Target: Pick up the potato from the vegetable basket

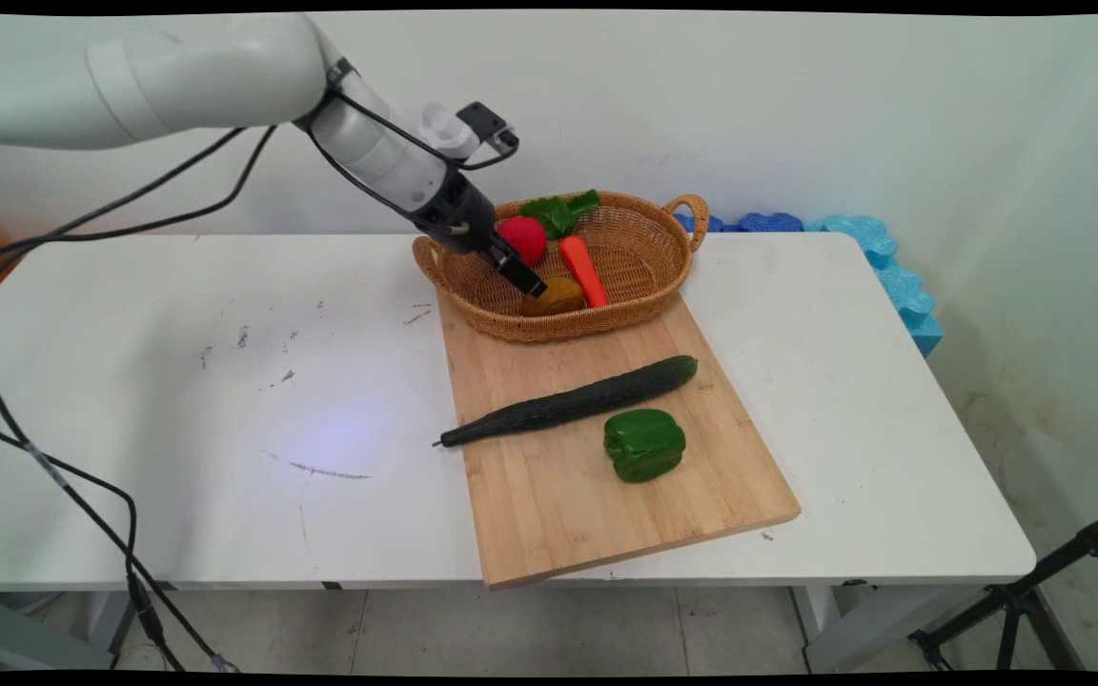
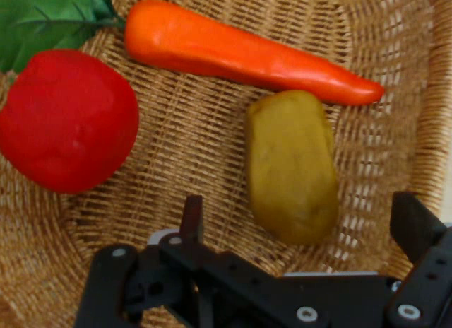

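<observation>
Gripper: my gripper (image 2: 302, 218) hangs inside the wicker basket (image 2: 395, 73), fingers spread wide, nothing held; in the main view it (image 1: 532, 286) is tilted down over the basket's near left part.
Fingers: one finger (image 2: 192, 218) shows left of centre and the other (image 2: 413, 225) at the right edge of the hand view, with bare weave and the potato's lower end between them.
Potato: the brown potato (image 2: 292, 165) lies just ahead of my fingers, between them, not touched as far as I can tell; its long axis runs away from me, tipped slightly left at the far end.
Carrot: the orange carrot (image 2: 240, 52) lies beyond the potato, crosswise to my reach, thick end to my left, tip to my right; the tip's side sits just above the potato's far end.
Tomato: a red tomato (image 2: 67, 119) sits ahead and to my left, well apart from the potato.
Leaf: green leaves (image 2: 42, 17) lie at the far left, touching the tomato's top.
Hand view only: the wide gap between my fingers and the potato's lie between them.
Main view only: the basket (image 1: 649, 276) rests on the far end of a wooden cutting board (image 1: 606, 495) on the white table (image 1: 177, 400); a dark cucumber (image 1: 573, 400) lies aslant across the board, and a green bell pepper (image 1: 644, 445) sits just beside it, both outside the basket and well apart from my gripper.
</observation>
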You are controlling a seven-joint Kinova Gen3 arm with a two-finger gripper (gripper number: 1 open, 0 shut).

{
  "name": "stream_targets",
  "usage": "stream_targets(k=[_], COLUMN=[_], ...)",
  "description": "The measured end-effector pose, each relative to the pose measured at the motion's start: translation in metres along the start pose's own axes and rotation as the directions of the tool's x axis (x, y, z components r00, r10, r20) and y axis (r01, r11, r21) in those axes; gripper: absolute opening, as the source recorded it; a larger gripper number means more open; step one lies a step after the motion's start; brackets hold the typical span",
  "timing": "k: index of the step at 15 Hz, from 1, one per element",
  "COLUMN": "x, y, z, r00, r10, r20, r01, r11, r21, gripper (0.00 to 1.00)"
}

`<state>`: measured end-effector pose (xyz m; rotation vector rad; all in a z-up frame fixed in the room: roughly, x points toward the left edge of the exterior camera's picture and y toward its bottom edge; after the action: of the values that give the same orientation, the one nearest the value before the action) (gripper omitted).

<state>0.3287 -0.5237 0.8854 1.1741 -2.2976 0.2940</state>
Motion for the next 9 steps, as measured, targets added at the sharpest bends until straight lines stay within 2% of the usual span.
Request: stream_targets(k=[9], x=[0.01], y=[-0.006], z=[0.046], r00=[0.999], r10=[0.004], r20=[0.032], r01=[-0.003], r11=[1.0], r21=[-0.017], gripper=[1.0])
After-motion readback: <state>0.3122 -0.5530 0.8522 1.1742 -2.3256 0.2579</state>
